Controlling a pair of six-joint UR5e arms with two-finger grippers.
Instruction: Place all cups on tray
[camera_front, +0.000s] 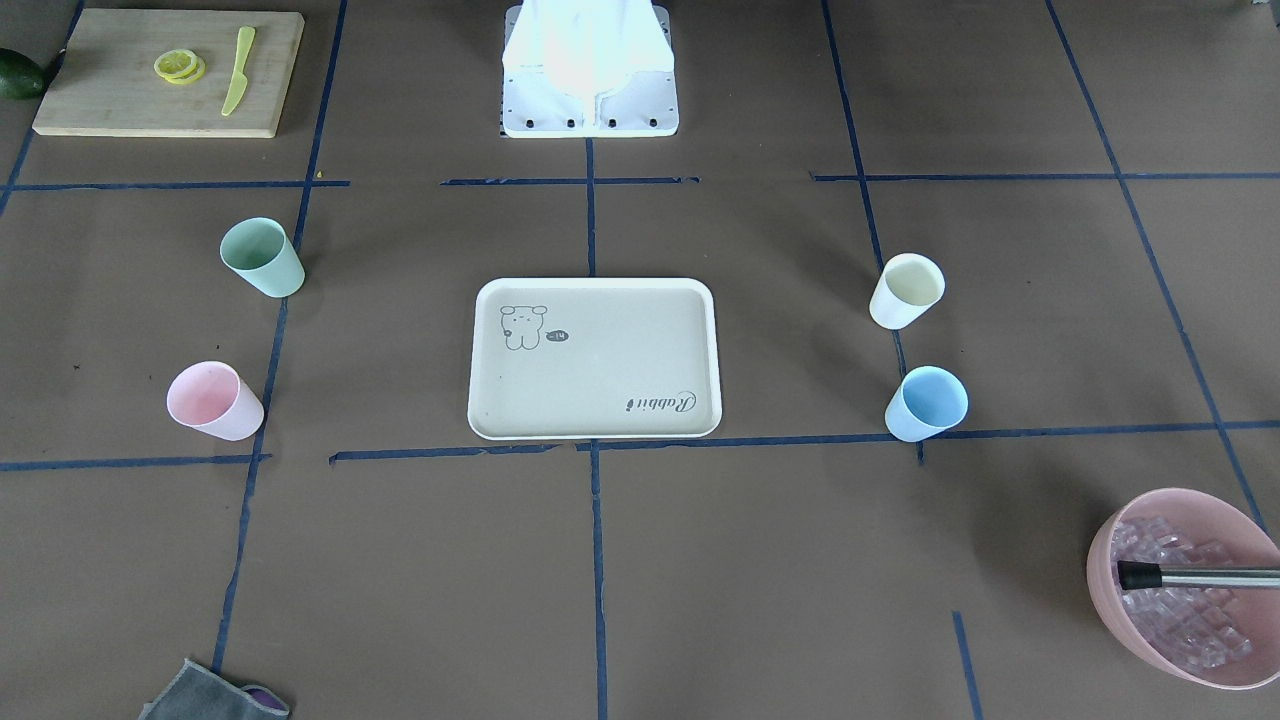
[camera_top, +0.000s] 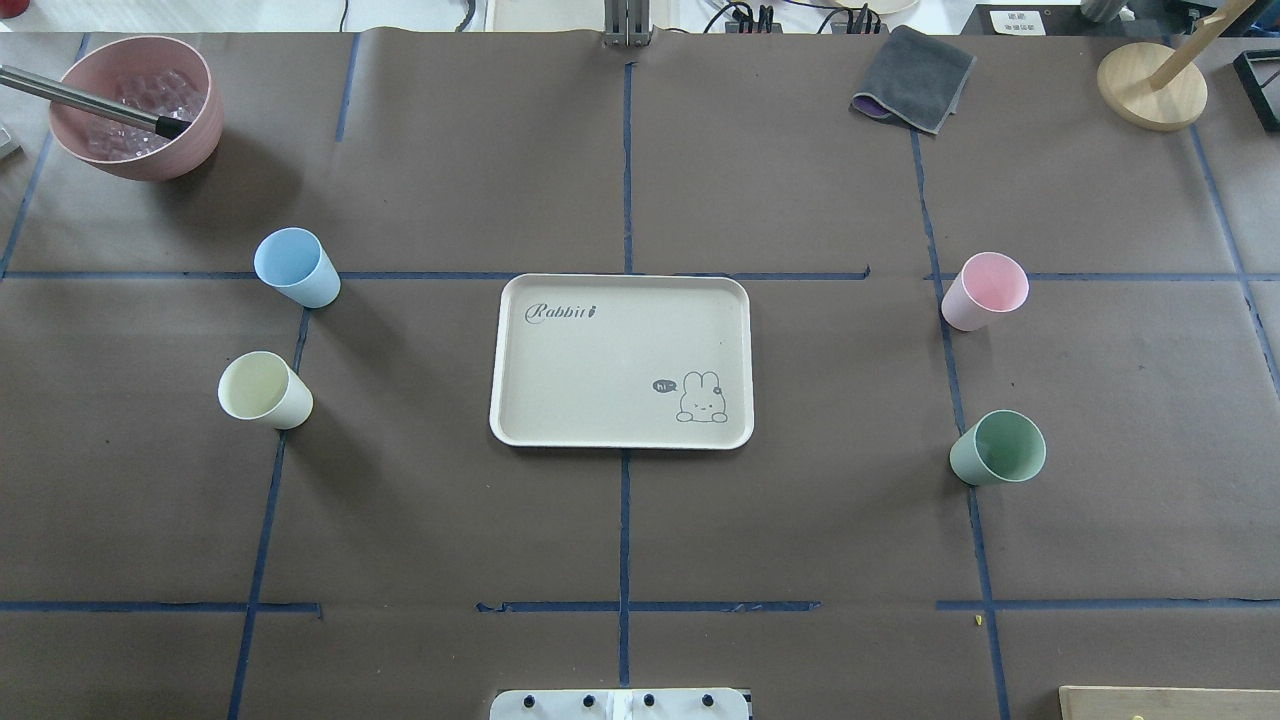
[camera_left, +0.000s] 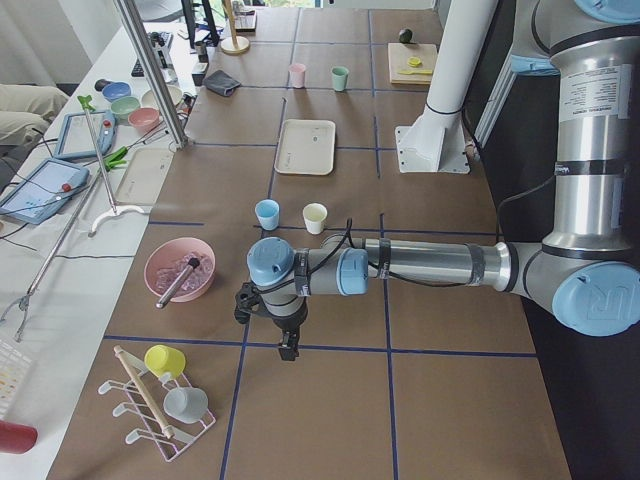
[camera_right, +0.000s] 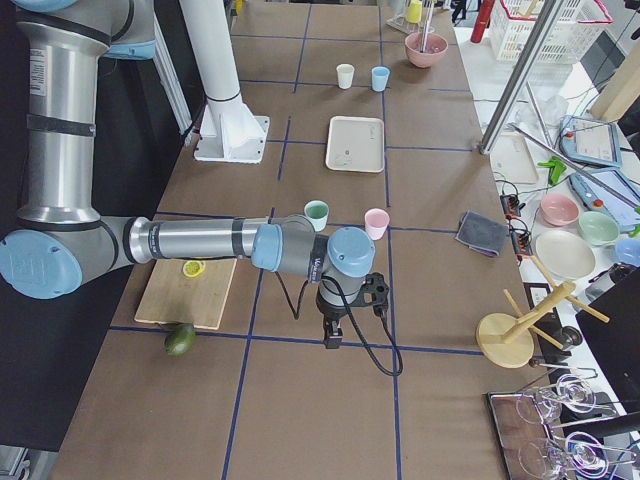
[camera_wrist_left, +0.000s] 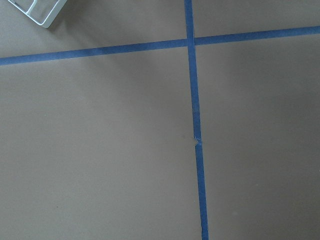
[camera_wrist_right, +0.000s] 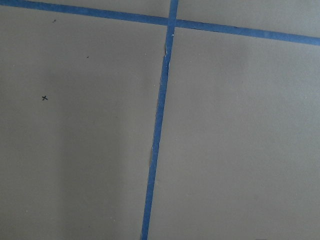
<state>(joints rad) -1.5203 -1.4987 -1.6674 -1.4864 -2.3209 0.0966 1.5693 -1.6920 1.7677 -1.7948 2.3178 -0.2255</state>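
The cream tray (camera_top: 620, 360) lies empty at the table's middle. In the overhead view the light blue cup (camera_top: 296, 267) and pale yellow cup (camera_top: 264, 390) stand upright to its left. The pink cup (camera_top: 985, 291) and mint green cup (camera_top: 998, 447) stand upright to its right. All stand on the table, apart from the tray. My left gripper (camera_left: 288, 350) hangs over bare table beyond the pink bowl. My right gripper (camera_right: 332, 340) hangs over bare table near the cutting board. I cannot tell whether either is open or shut. Both wrist views show only brown paper and blue tape, apart from the corner of a white object in the left one.
A large pink bowl (camera_top: 135, 105) of clear cubes with a metal tool stands at the far left. A grey cloth (camera_top: 913, 90) and a wooden stand (camera_top: 1150, 85) are at the far right. A cutting board (camera_front: 170, 72) holds lemon slices and a knife.
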